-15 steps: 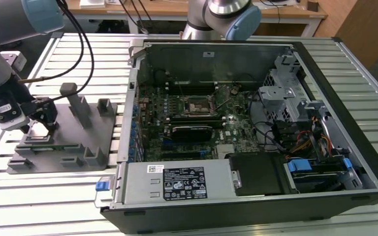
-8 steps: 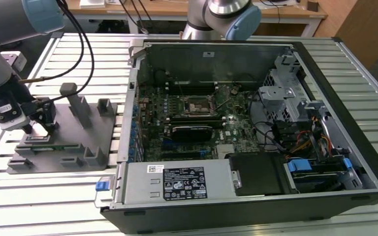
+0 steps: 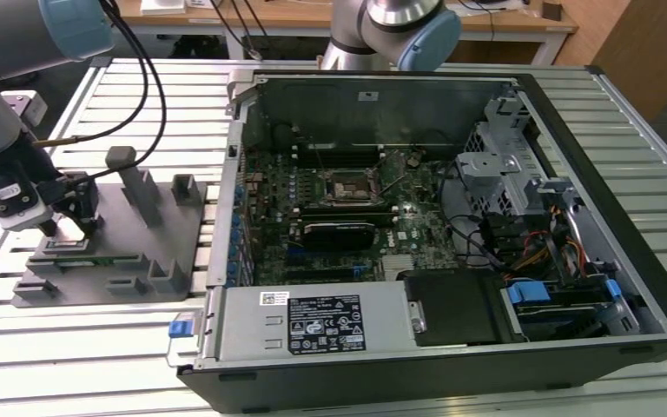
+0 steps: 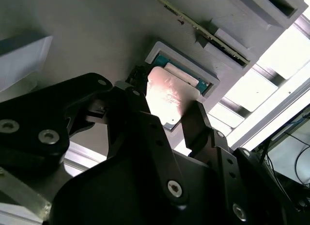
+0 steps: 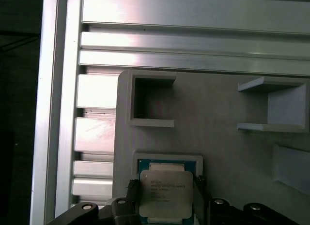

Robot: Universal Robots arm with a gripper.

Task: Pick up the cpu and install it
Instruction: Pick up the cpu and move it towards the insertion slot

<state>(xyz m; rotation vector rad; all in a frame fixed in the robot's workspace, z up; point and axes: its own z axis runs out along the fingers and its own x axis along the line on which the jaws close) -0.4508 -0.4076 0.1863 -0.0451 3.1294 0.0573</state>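
Observation:
The cpu, a small square chip with a pale metal top, sits at its framed recess in the grey plastic fixture at the exterior view's left. My gripper stands over that recess, its black fingers pressed against two opposite edges of the chip. In the second wrist view the cpu lies between the two fingers, and a strip of its teal circuit board shows beyond its metal top. The dark motherboard socket with its metal frame lies inside the open computer case, well away from the gripper.
The open computer case fills the middle and the exterior view's right, with a black heatsink block, a power supply and cables inside. Upright grey posts rise from the fixture beside the gripper. Everything rests on a slatted aluminium table.

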